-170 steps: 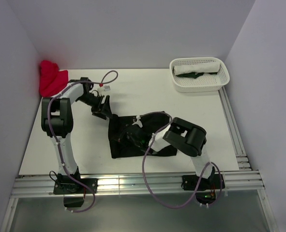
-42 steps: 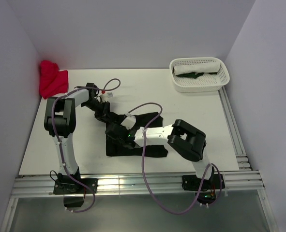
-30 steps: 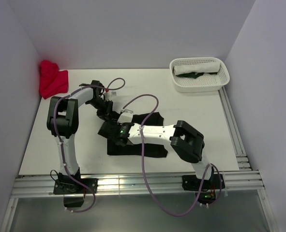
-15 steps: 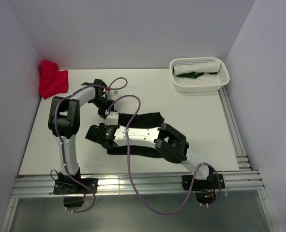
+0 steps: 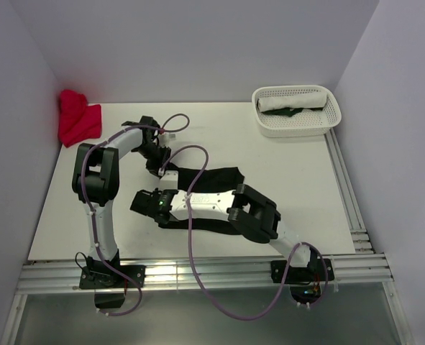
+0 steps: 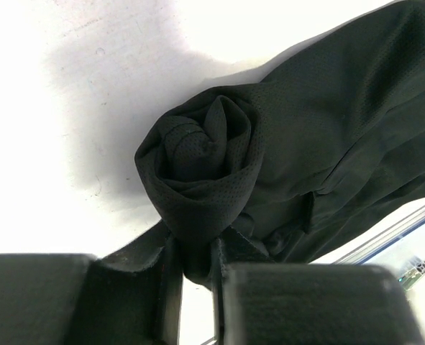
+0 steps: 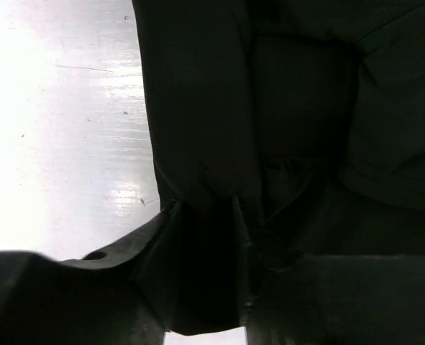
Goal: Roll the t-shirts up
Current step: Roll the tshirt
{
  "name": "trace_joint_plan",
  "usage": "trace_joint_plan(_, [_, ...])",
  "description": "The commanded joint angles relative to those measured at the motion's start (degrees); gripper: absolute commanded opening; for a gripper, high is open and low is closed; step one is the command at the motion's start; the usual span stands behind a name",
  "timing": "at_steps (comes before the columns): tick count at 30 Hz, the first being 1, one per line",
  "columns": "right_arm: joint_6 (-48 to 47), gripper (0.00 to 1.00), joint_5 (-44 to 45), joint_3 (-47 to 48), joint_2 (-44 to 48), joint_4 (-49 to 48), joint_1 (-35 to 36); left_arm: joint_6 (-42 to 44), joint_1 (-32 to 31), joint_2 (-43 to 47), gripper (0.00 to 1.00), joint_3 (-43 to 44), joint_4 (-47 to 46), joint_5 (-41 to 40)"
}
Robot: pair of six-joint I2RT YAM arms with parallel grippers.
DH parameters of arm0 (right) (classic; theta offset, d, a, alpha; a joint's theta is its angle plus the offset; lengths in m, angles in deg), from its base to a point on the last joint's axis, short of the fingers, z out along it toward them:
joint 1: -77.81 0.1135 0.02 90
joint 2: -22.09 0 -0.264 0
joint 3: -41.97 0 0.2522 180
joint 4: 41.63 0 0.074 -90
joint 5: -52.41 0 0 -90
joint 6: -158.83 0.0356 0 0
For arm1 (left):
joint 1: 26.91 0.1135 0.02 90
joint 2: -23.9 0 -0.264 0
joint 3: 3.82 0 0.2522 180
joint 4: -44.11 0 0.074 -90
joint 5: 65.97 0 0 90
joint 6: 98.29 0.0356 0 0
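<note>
Glossy white tabletop [image 6: 68, 86], black shirt [image 6: 205, 165] (mesh spiral)

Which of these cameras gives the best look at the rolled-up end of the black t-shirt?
The left wrist view: the black t-shirt shows its spiral roll end-on, pinched in the left claw. The top external view shows only a dark strip partly hidden under the arms. The right wrist view shows just dark fabric close up.
</note>
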Motion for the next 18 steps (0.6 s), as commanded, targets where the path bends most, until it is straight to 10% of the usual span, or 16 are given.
trace_joint_plan(1, [0.6, 0.36, -1.8, -2.6, 1.5, -1.3, 0.6, -0.4, -0.3, 0.2, 0.3, 2.4, -0.6, 1.1])
trace_joint_plan(12, [0.5, 0.03, -13.7, -25.4, 13.1, -31.7, -2.8, 3.1, 3.5, 3.4, 0.77, 10.1, 1.8, 11.3])
trace_joint_plan(18, [5.4, 0.0, -25.0, -44.3, 18.6, -61.9, -7.1, 6.1, 8.5, 5.0, 0.78, 8.7, 2.6, 19.7])
